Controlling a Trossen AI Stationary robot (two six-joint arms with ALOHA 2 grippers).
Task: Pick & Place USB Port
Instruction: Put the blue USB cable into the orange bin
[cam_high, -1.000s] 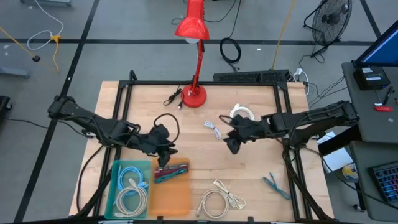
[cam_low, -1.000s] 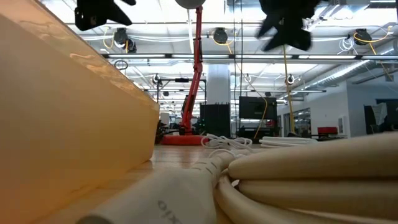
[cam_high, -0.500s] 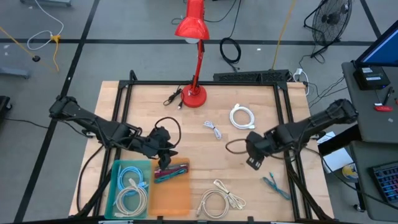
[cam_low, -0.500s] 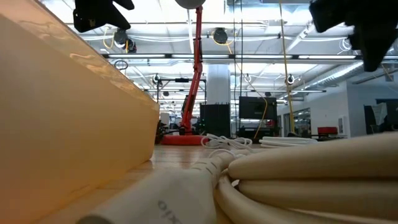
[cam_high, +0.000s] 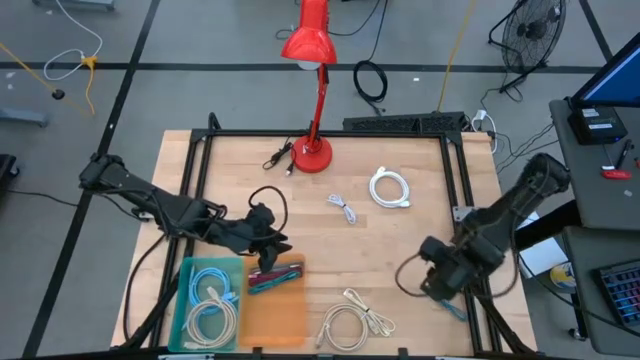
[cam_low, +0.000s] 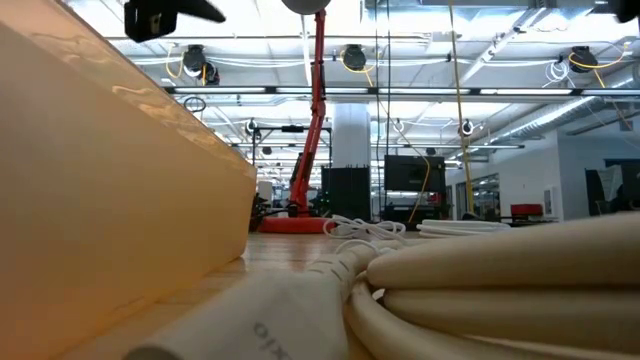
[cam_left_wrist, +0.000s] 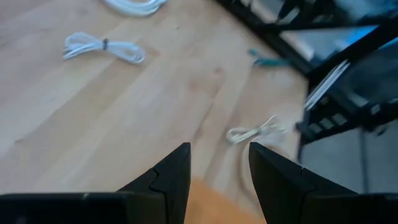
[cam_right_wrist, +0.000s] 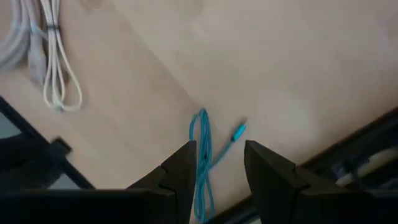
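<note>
Both sets of jaws stand spread with nothing between them. The right gripper (cam_high: 437, 283) hangs at the lower right of the high view, over the thin teal cable (cam_right_wrist: 203, 163) lying on the pale wooden counter (cam_high: 400, 240) near its edge. The left gripper (cam_high: 268, 246) sits left of centre, just above the orange plastic tray (cam_high: 275, 315) that holds a red-and-dark cable bundle (cam_high: 276, 278); a green bin (cam_high: 207, 302) of coiled blue and white cables adjoins it.
</note>
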